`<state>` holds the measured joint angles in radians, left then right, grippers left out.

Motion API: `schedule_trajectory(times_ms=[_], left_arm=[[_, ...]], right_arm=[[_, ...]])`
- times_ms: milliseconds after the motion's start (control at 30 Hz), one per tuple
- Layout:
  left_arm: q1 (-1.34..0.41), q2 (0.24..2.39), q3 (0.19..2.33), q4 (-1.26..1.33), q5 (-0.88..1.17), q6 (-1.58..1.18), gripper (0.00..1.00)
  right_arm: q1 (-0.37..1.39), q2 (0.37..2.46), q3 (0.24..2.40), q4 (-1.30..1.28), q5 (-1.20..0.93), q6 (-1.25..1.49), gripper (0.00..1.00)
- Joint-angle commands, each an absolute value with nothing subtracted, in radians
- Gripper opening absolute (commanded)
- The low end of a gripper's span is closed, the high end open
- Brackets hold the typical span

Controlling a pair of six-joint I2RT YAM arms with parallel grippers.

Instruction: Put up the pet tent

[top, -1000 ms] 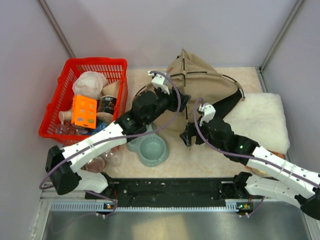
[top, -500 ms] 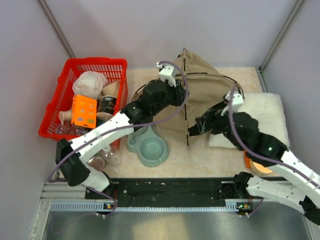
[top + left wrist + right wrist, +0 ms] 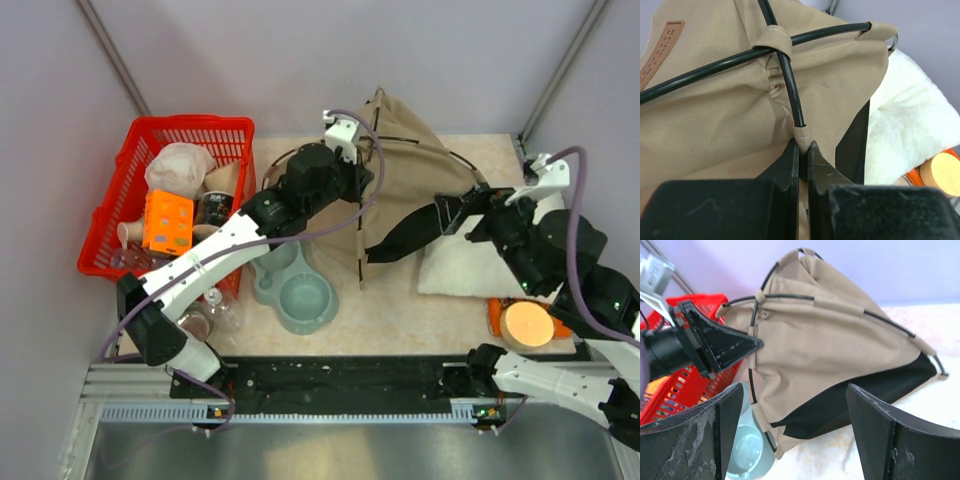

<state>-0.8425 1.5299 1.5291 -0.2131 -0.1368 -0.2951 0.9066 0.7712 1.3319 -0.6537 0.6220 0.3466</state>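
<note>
pet tent (image 3: 415,175) sits lopsided at the far middle of the table (image 3: 400,320), with its peak close to the back wall. red basket (image 3: 190,120) is just to its left and white cushion (image 3: 520,250) to its right. the tent's black lining (image 3: 410,232) runs along the lower right edge and overlaps the cushion's left border. the tent's near edge is a dark pole (image 3: 361,235) pointing almost straight down at the table, just beside the grey double bowl (image 3: 300,298).

left gripper (image 3: 802,146): jaws pinched together on the tent's fabric sleeve partway along a pole, just below where two poles cross. the brown label (image 3: 662,47) is up and to the left.

right gripper (image 3: 795,390): jaws wide apart with nothing between them, and the tent lies beyond the fingers. in the top view it hangs at the lining's right end. cannot tell whether it touches there.

room: bare tabletop shows between bowl and cushion, in front of the tent's near edge. an orange-lidded jar (image 3: 527,325) sits at the cushion's near edge.
</note>
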Motion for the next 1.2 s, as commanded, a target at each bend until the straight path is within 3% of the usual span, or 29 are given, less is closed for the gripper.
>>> schedule_trajectory(times_ms=[0, 367, 467, 533, 600, 867, 967, 1067, 1167], left_arm=[[-0.839, 1.473, 1.611, -0.103, -0.040, -0.111, 0.00], [-0.819, 1.375, 1.698, -0.198, 0.113, 0.078, 0.00], [-0.767, 1.341, 1.697, -0.248, 0.210, 0.080, 0.00], [-0.724, 1.315, 1.686, -0.278, 0.283, 0.077, 0.00], [-0.693, 1.284, 1.655, -0.294, 0.323, 0.092, 0.00], [-0.641, 1.206, 1.554, -0.276, 0.368, 0.115, 0.00], [-0.634, 1.203, 1.542, -0.278, 0.387, 0.118, 0.00], [-0.629, 1.203, 1.531, -0.267, 0.393, 0.118, 0.00], [-0.624, 1.198, 1.529, -0.255, 0.396, 0.115, 0.00]], right_arm=[[0.904, 0.782, 1.457, -0.618, 0.608, 0.240, 0.83], [0.904, 0.932, 1.716, -0.669, 0.412, 0.123, 0.82], [0.904, 1.061, 1.869, -0.843, 0.342, 0.080, 0.73], [0.902, 1.113, 1.907, -0.903, 0.333, 0.065, 0.61], [0.902, 1.132, 1.898, -0.907, 0.310, 0.052, 0.55], [0.903, 1.227, 1.885, -0.930, 0.235, 0.043, 0.54], [0.904, 1.238, 1.878, -0.943, 0.229, 0.049, 0.45], [0.905, 1.250, 1.878, -0.966, 0.224, 0.052, 0.29], [0.902, 1.264, 1.867, -0.991, 0.221, 0.052, 0.24]])
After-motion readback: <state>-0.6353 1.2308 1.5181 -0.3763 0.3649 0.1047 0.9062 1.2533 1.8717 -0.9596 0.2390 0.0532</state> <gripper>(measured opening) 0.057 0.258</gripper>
